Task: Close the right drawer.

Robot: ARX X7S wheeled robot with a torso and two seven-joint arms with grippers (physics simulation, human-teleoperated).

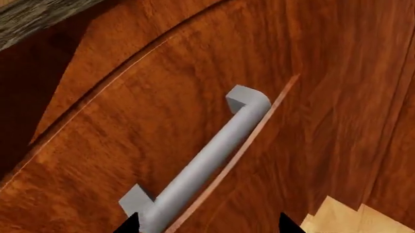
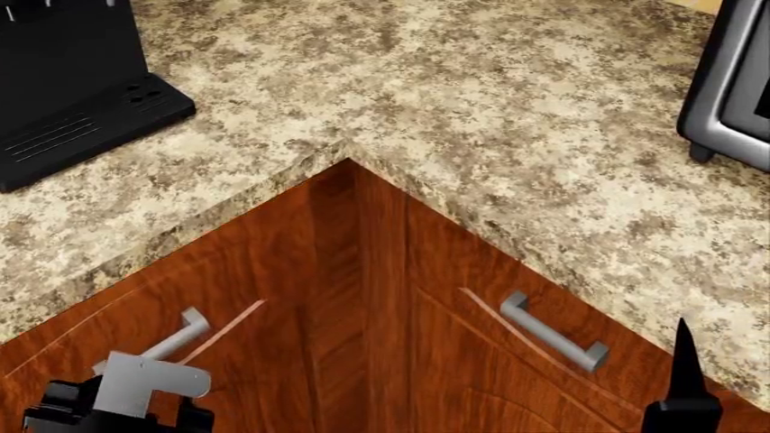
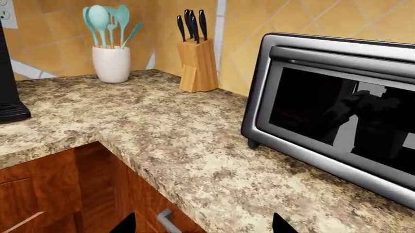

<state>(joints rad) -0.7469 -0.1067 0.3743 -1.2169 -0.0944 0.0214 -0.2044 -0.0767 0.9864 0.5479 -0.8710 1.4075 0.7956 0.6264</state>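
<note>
The right drawer (image 2: 529, 361), under the speckled tabletop (image 2: 481, 117) to the left of the inner corner, looks still slightly open, so closing isn't done yet. The left claw (image 1: 207, 228) hovers spread open by that drawer's grey handle (image 1: 207, 155); the right claw (image 3: 202, 224), also parted, holds nothing.

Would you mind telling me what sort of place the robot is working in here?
Most likely a home kitchen: a speckled granite-style countertop over reddish-brown wooden cabinets, carrying a toaster oven, a knife block and a utensil holder.

head: above countertop (image 2: 481, 108) corner, looking down | left wrist: close on handle (image 1: 207, 155) | right wrist: faces toaster oven (image 3: 337, 111)
</note>
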